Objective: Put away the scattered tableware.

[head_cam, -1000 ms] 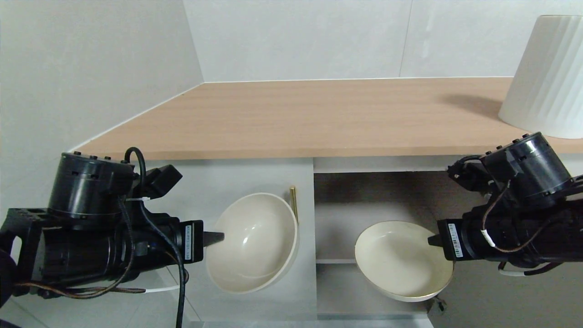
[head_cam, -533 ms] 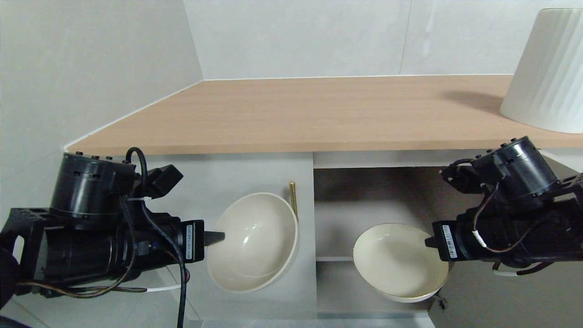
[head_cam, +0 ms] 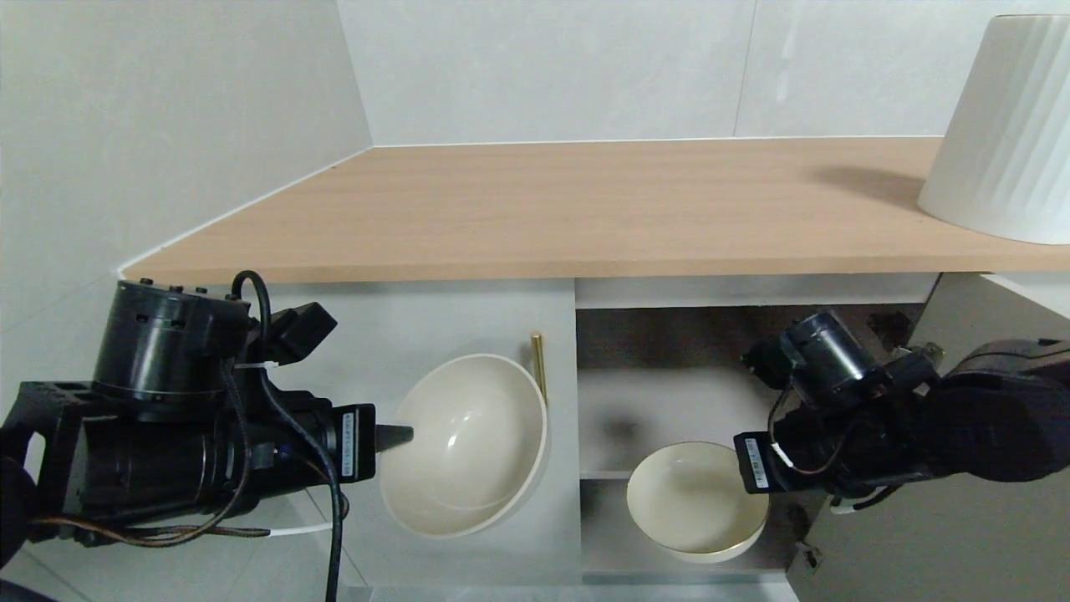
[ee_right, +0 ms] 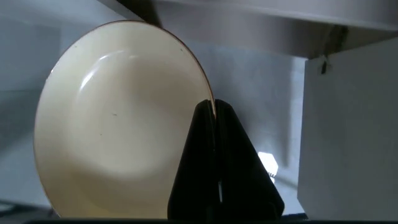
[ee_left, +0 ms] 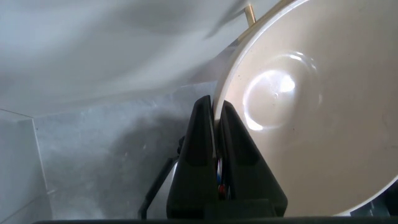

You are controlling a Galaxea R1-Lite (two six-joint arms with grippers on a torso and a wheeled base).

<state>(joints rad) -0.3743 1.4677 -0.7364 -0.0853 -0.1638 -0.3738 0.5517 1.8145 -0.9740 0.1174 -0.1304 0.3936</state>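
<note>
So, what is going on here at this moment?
The robot is putting tableware into a cabinet under a wooden counter. Its left gripper holds a cream bowl by the rim, in front of the closed cabinet door. Its right gripper holds a shallow cream dish by the rim, low inside the open compartment. I cannot tell whether the dish touches the shelf yet.
</note>
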